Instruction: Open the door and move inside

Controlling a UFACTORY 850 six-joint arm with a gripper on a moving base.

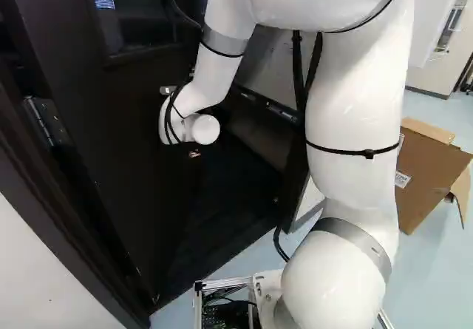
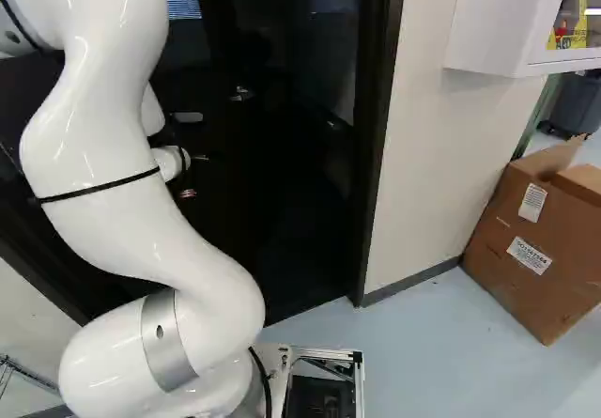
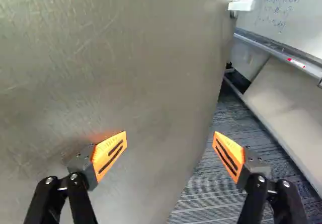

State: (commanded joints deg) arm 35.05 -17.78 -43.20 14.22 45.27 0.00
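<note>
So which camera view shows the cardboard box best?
The right base view: the cardboard box stands clear of the arm, two white labels plain. In the left base view, the arm partly covers it; the wrist view doesn't show it.

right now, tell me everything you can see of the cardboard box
The box is plain brown and looks like corrugated cardboard. Its top flaps stand open, and what it holds, if anything, cannot be seen. Two white printed labels are stuck on the side facing the base. It sits on the pale blue-grey floor, at the right of the right base view, by the end of the white wall; whether they touch is unclear. In the left base view the arm hides part of it.
</note>
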